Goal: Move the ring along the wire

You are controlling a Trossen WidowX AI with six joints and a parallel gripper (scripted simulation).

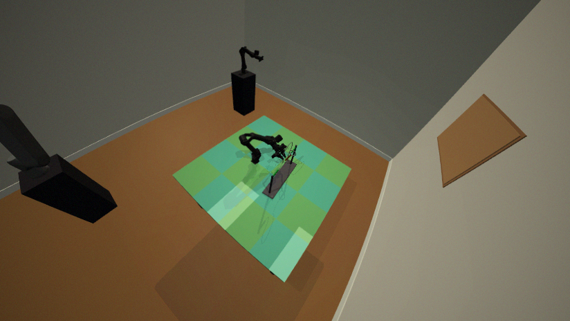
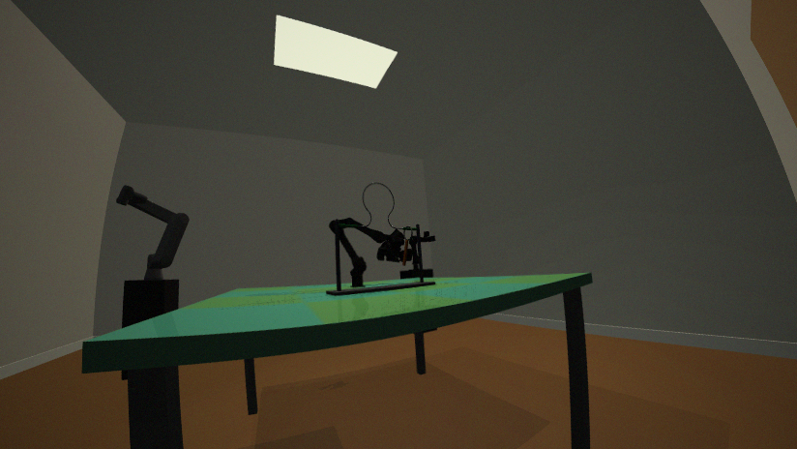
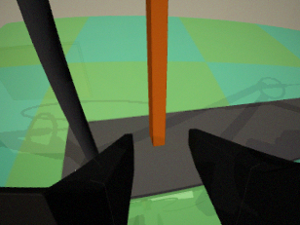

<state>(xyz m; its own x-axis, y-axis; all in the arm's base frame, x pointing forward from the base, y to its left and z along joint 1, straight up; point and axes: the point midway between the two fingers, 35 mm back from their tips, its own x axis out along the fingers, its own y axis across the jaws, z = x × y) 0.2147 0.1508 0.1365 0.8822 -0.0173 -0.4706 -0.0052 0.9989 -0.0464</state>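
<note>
Handle (image 1: 287,158) (image 2: 405,253) (image 3: 157,72), orange, suspended upright below ring near one post (image 1: 291,160) (image 2: 420,256) (image 3: 54,57); second post (image 1: 271,184) (image 2: 337,256) set well apart on same dark base (image 1: 281,179) (image 2: 379,287) (image 3: 161,179). Jaws of gripper (image 1: 283,156) (image 2: 405,257) (image 3: 161,133) spread, nothing pinched; in wrist view, handle's lower end framed between fingertips, gap visible on either side. Grey wire (image 2: 363,199) bent into tall loop between posts. Ring's exact contact with wire not resolved.
</note>
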